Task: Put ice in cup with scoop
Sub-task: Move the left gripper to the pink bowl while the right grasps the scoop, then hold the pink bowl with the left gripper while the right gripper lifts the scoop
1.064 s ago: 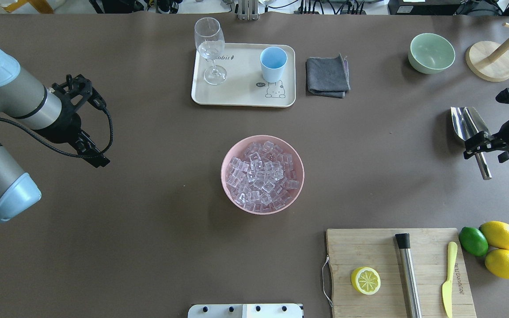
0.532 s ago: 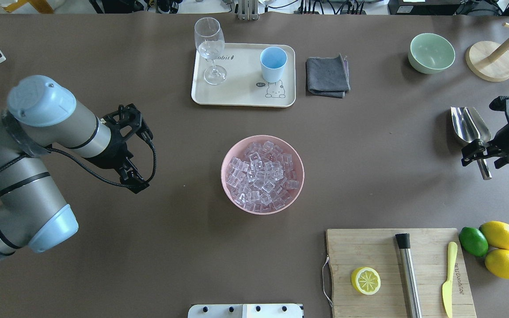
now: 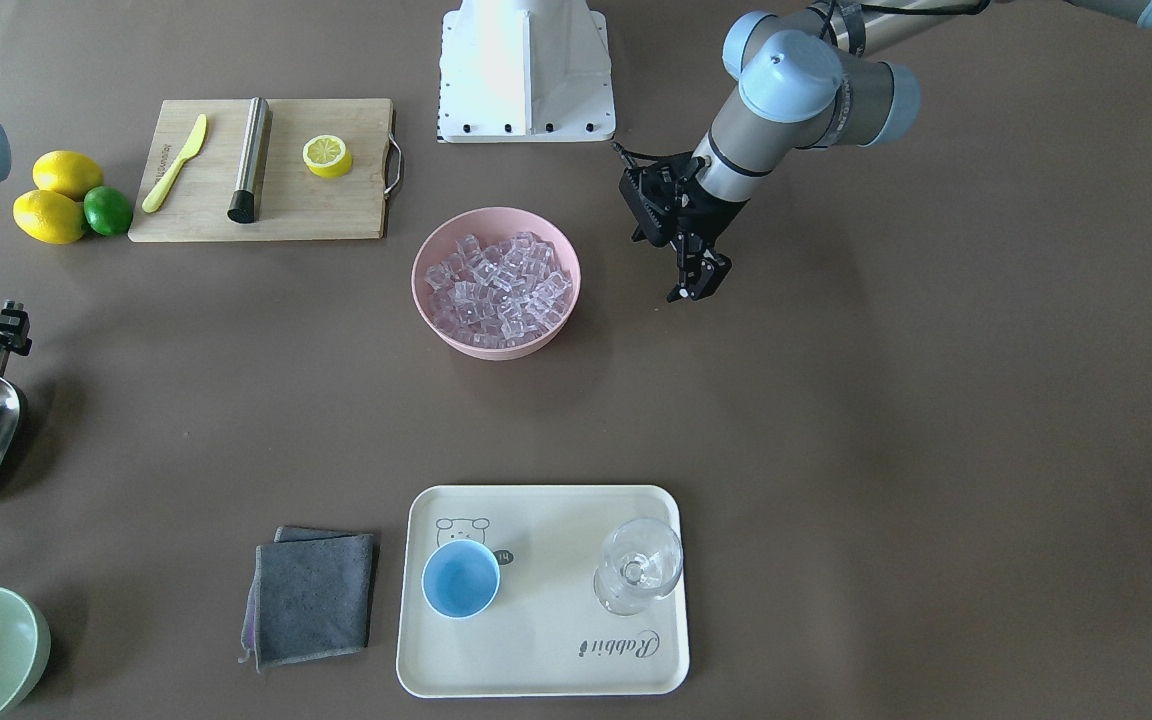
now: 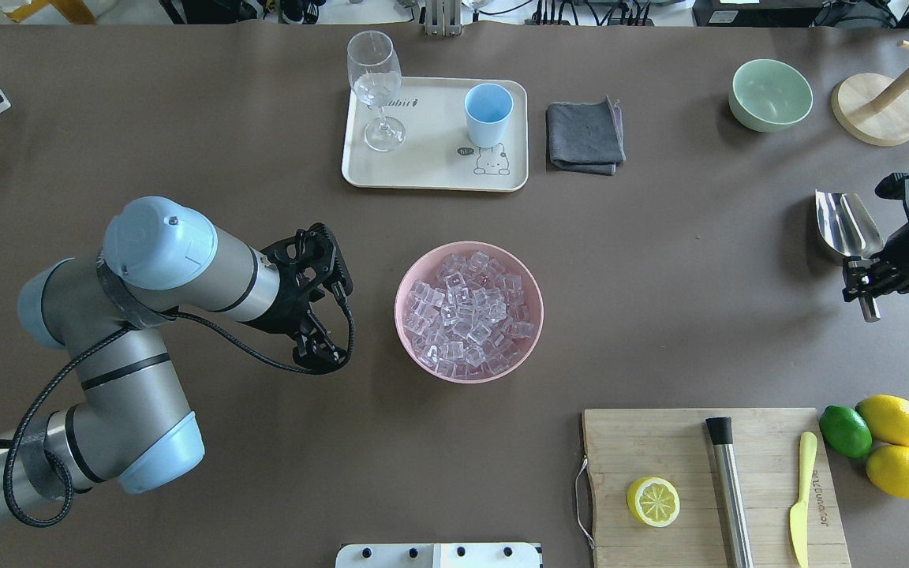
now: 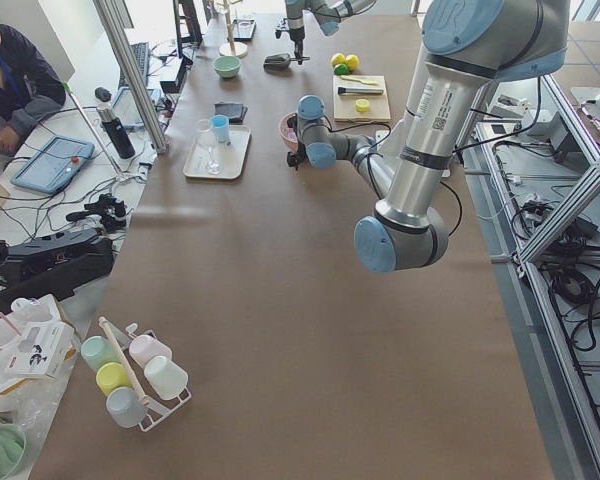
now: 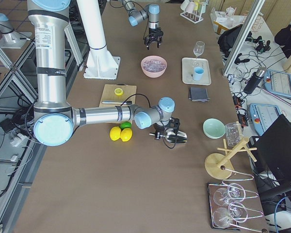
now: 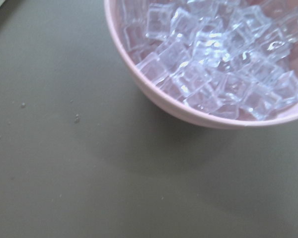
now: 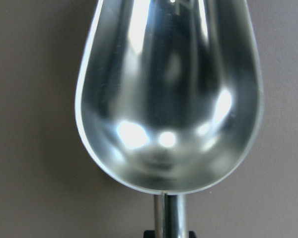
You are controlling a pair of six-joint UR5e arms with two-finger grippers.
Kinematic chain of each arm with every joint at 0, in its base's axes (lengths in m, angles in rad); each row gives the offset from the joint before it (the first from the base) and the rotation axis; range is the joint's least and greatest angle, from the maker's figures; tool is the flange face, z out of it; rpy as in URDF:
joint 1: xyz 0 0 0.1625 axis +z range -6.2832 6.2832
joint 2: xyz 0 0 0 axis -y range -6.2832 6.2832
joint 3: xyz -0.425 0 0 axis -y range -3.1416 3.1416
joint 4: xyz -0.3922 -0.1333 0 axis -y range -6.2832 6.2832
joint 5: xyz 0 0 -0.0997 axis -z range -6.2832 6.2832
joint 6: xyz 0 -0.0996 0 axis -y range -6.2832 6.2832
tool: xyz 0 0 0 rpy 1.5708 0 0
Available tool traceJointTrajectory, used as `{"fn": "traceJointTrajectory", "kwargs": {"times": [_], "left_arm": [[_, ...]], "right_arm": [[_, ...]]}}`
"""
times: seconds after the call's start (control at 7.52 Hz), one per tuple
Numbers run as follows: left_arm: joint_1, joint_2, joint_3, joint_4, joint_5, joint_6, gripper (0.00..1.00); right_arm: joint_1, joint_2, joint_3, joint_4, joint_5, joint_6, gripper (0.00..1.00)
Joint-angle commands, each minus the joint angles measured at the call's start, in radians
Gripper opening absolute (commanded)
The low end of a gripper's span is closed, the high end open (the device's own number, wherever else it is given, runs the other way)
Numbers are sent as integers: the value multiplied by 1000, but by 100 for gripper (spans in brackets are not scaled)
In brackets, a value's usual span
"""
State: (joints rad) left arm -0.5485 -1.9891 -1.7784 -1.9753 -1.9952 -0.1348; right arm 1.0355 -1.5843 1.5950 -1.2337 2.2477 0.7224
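Observation:
The ice (image 4: 466,312) fills a pink bowl (image 4: 399,304) at the table's middle; it also shows in the left wrist view (image 7: 213,59). The light-blue cup (image 4: 488,110) stands empty on a cream tray (image 4: 431,162) at the back. The steel scoop (image 4: 839,223) is at the right edge, trough facing the back. My right gripper (image 4: 863,282) is shut on its handle; the right wrist view shows the empty trough (image 8: 169,99). My left gripper (image 4: 322,356) hangs open and empty just left of the pink bowl.
A wine glass (image 4: 375,87) stands on the tray beside the cup. A grey cloth (image 4: 585,134) and a green bowl (image 4: 770,95) lie to the tray's right. A cutting board (image 4: 683,450) with a half lemon, steel cylinder and yellow knife is at the front right.
My left arm has swung right, from the table's left edge to beside the pink bowl. My right gripper has closed on the scoop's handle, and the scoop has turned slightly.

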Motion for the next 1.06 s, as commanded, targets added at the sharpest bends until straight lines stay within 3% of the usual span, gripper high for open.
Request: {"fn": "traceJointTrajectory", "kwargs": {"times": [0.0, 0.53, 0.93], "left_arm": [[24, -7, 46, -185, 3, 3, 98], [31, -74, 259, -483, -4, 147, 98], [32, -88, 332, -584, -11, 152, 98]], "right_arm": [[3, -9, 52, -16, 12, -30, 0], [9, 9, 254, -67, 4, -58, 0], [9, 56, 342, -69, -5, -346, 0]]}}
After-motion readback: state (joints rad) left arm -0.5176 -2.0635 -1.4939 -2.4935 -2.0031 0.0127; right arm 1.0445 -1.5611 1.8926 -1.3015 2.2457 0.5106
